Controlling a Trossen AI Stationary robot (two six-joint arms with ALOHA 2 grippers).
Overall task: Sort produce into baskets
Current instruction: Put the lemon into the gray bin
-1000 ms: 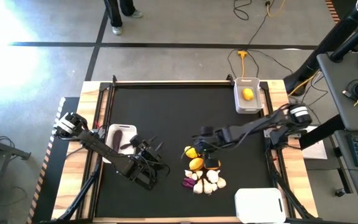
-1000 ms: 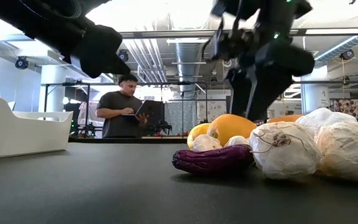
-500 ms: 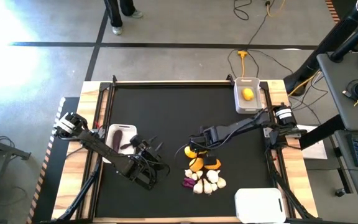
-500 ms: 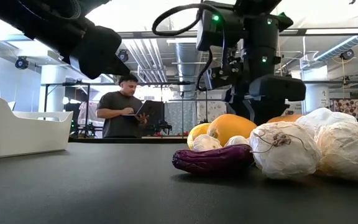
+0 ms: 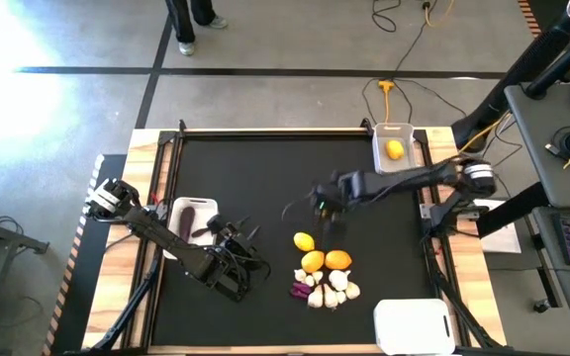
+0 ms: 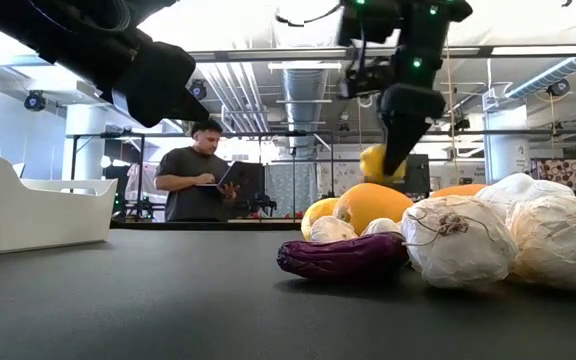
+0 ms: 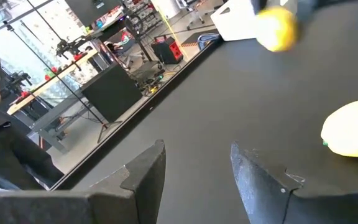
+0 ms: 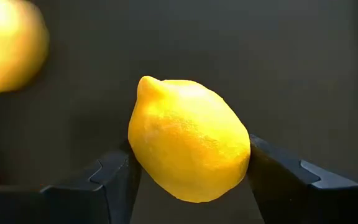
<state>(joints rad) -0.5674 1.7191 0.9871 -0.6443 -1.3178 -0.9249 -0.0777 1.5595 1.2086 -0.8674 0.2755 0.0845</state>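
Now right gripper (image 8: pixel 188 180) clamps lemon (image 8: pixel 188 146) across its middle, lifted above table (image 5: pixel 236 178), clear of produce pile (image 5: pixel 323 277). Lemon looks firm, light, rounded, maybe slippery; mid-belly hold seems safest. Left gripper (image 7: pixel 197 180) waits, jaws apart, empty, near basket (image 5: pixel 198 205).

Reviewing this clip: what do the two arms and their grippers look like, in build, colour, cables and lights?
Both arms are dark, jointed and slender. The left arm has a pale silver joint near its base; the right arm has one too. The left gripper has two flat, dark grey fingers with angular tips. The right gripper has matching dark fingers. In the low view, black cables loop above the right wrist, where small green lights glow.
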